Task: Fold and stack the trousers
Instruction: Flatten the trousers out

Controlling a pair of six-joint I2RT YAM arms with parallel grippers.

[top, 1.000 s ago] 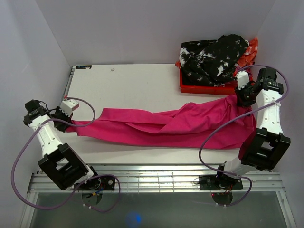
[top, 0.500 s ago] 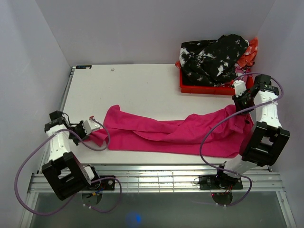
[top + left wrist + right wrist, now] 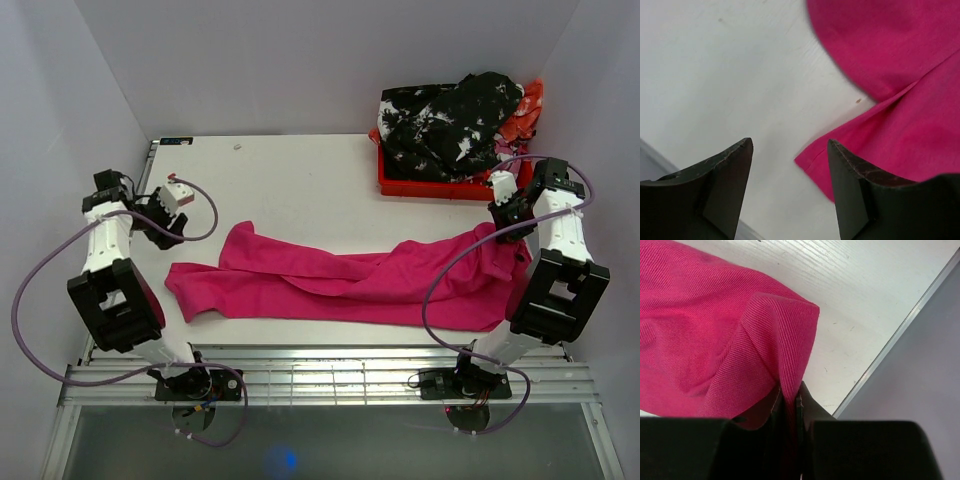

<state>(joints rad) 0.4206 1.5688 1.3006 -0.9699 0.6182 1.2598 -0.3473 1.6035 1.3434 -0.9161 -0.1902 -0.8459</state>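
The magenta-pink trousers (image 3: 340,275) lie stretched across the white table (image 3: 300,180), crumpled along their length. Their left end (image 3: 900,75) rests flat on the table. My left gripper (image 3: 172,222) hovers just beyond that end, open, with bare table and a corner of the cloth showing between its fingers (image 3: 732,182); in the left wrist view the gripper (image 3: 789,142) sits beside a trouser corner. My right gripper (image 3: 507,212) is shut on the trousers' right end, lifted a little near the table's right edge. In the right wrist view the gripper (image 3: 790,401) pinches a fold of the pink cloth (image 3: 715,340).
A red crate (image 3: 400,186) stands at the back right, heaped with black-and-white patterned clothes (image 3: 450,120). It is close behind my right gripper. Walls close in on the left, right and back. The table's right edge (image 3: 890,347) runs just beside the held fold.
My left gripper has opened and let go of the trousers' left end, then swung toward the back of the table. That end now lies on the table, further right. The right gripper keeps its hold.
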